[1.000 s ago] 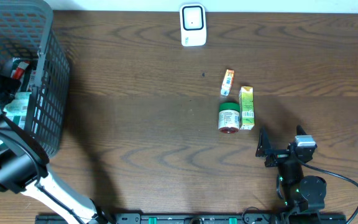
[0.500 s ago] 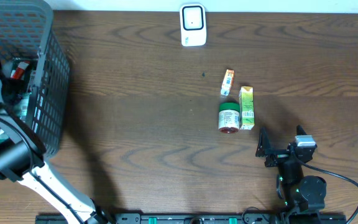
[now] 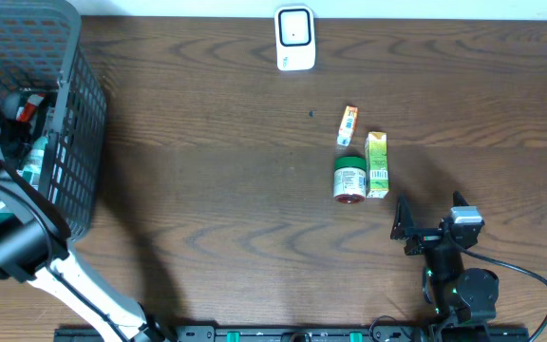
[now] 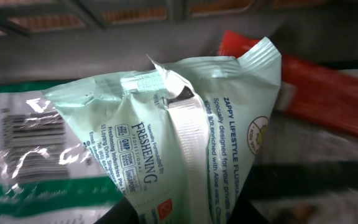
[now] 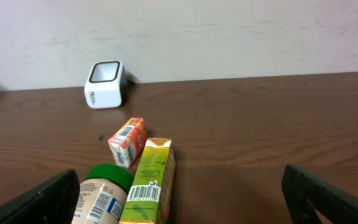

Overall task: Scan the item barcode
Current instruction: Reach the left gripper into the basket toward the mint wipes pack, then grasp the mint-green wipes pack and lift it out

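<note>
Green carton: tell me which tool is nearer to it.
Right. The right tool sits close to the green carton, just off its near end; the left tool is far off, inside the grey basket.

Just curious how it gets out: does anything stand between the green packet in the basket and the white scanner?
Yes: the basket's mesh wall stands between the pale green packet and the white scanner, so it probably must go over the rim. The table between looks bare.
</note>
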`<state>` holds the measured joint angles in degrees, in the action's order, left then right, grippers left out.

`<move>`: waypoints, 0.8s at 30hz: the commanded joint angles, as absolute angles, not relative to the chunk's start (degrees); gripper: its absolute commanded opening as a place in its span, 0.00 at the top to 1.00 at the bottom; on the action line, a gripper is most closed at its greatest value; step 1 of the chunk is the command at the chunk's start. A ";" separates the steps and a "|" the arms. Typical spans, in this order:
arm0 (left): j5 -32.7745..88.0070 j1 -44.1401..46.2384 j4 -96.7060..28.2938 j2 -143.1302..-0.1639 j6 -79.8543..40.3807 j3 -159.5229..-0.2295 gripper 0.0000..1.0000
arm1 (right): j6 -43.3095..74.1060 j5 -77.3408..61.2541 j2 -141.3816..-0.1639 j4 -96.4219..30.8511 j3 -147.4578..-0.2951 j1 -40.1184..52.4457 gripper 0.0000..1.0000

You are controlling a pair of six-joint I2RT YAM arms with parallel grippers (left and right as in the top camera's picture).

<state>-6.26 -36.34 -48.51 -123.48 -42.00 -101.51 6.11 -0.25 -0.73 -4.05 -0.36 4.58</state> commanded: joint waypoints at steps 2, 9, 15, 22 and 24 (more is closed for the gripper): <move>-6.50 -36.67 -47.86 -109.71 -41.85 -101.65 0.73 | 6.79 -0.32 -0.54 -4.27 -0.30 4.97 0.01; 1.80 -34.13 -50.57 -91.72 -40.21 -101.65 0.73 | 6.79 -0.30 -0.54 -4.27 -0.30 4.97 0.01; 16.34 -22.98 -58.02 -80.27 -32.47 -101.62 0.72 | 6.79 -0.32 -0.54 -4.27 -0.30 4.97 0.01; 15.59 -2.28 -64.49 -80.62 -25.17 -100.49 0.72 | 6.79 -0.32 -0.56 -4.25 -0.30 4.97 0.01; 15.42 2.98 -64.45 -81.97 -24.43 -98.98 0.72 | 6.79 -0.32 -0.56 -4.27 -0.32 4.97 0.01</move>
